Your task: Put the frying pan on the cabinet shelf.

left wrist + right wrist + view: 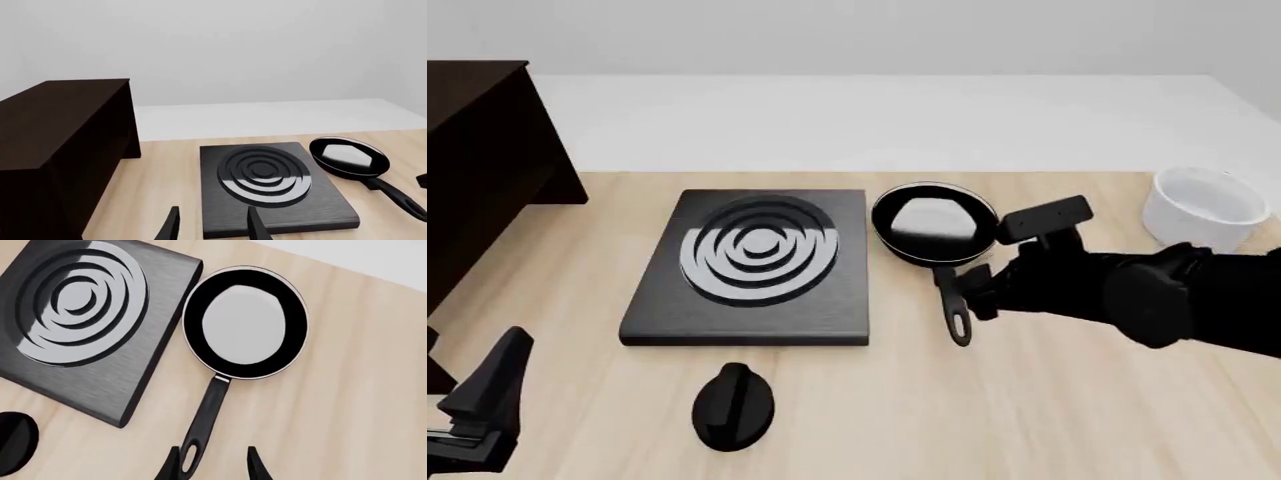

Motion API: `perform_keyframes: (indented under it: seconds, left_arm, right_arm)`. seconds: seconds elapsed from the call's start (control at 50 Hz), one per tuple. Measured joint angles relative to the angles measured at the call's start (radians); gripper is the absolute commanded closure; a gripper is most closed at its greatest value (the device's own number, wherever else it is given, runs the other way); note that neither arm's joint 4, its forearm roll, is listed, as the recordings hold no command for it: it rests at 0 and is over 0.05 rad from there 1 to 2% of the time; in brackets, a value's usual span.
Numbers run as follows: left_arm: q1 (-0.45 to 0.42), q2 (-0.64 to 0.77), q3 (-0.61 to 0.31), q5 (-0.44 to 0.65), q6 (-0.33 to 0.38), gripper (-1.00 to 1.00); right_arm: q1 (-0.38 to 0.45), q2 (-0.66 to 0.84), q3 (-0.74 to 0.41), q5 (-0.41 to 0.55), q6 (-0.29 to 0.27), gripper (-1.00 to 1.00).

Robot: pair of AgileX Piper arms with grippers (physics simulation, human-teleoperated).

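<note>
One frying pan (245, 322) on the table, long handle running straight back toward right pincer (212, 466); tips apart, straddling handle's end, nearer than left pincer (212, 225), also apart.

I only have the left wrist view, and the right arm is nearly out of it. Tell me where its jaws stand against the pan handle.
Observer: The right gripper is open, and the tip of the pan handle lies between its jaws, ungripped.
Operator: Report what lies right of the pan.
Observer: A white bowl stands apart from it, near the table's right edge.
Operator: Describe the near side of the stove plate.
Observer: A black knob lies on the table just in front of the stove plate.
</note>
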Motion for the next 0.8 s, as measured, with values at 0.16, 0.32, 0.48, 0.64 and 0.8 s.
perform_keyframes:
  seconds: [0.16, 0.32, 0.48, 0.64, 0.8]
  left_arm:
    - [-0.002, 0.000, 0.001, 0.000, 0.002, -1.00]
    - [0.003, 0.000, -0.001, -0.004, 0.002, -1.00]
    - [0.005, 0.000, -0.001, -0.007, 0.002, -1.00]
    - [0.004, 0.000, 0.000, -0.007, 0.003, -1.00]
    - [0.001, 0.000, 0.001, -0.006, 0.003, -1.00]
  right_arm:
    - [0.009, 0.066, -0.010, -0.032, 0.017, -1.00]
    - [0.025, 0.120, -0.014, -0.068, 0.052, -1.00]
    - [0.039, 0.163, -0.026, -0.090, 0.082, -1.00]
    - [0.042, 0.206, -0.042, -0.101, 0.093, -1.00]
    - [0.037, 0.247, -0.051, -0.109, 0.090, -1.00]
